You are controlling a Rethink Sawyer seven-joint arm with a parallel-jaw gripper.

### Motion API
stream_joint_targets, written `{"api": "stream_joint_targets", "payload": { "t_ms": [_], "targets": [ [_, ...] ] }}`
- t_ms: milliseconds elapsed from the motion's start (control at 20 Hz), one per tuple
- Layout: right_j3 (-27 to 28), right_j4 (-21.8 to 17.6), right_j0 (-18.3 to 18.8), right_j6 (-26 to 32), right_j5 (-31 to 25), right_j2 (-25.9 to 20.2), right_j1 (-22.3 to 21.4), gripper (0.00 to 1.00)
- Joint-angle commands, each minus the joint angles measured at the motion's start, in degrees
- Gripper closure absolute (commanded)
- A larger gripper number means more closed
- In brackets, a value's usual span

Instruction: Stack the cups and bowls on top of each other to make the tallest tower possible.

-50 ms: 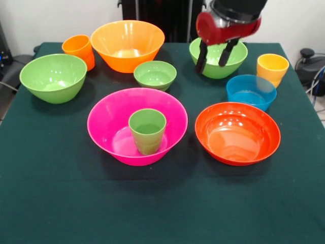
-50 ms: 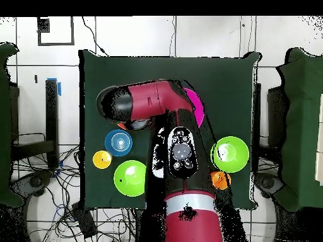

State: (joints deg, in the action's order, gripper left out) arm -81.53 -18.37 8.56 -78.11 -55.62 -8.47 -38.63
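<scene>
Red and black, the end effector (image 1: 213,57) hung in the upper right of the front view, its 2 dark fingers spread apart and grasping nothing, dangling high above the table, well in front of a light green bowl (image 1: 231,61). To the right of that bowl stood the yellow-orange cup (image 1: 272,68), and just below it the translucent blue bowl (image 1: 251,91), with the red-orange bowl (image 1: 237,133) lower still. At centre, the large pink bowl (image 1: 109,119) held the green cup (image 1: 147,130) upright inside it, the only 2 pieces joined so far. Above it sat the smaller green bowl (image 1: 155,74), then the orange bowl (image 1: 127,44) at the top, the orange cup (image 1: 78,50) leaning against its left side, and the second light green bowl (image 1: 53,77) at the left edge, all resting separately on the dark green surface (image 1: 51,193).

By my judgement the tower was barely begun: 1 cup was in the base, and 8 pieces remained to be stacked.
</scene>
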Motion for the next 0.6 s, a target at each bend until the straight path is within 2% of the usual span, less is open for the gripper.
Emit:
{"api": "stream_joint_targets", "payload": {
  "t_ms": [50, 600],
  "targets": [
    [-11.9, 0.5, 0.7, 0.6, 2.3, -4.5, -0.5, 0.0],
    [-19.4, 2.1, 3.1, -2.3, 13.5, -7.0, -0.8, 0.0]
  ]
}}
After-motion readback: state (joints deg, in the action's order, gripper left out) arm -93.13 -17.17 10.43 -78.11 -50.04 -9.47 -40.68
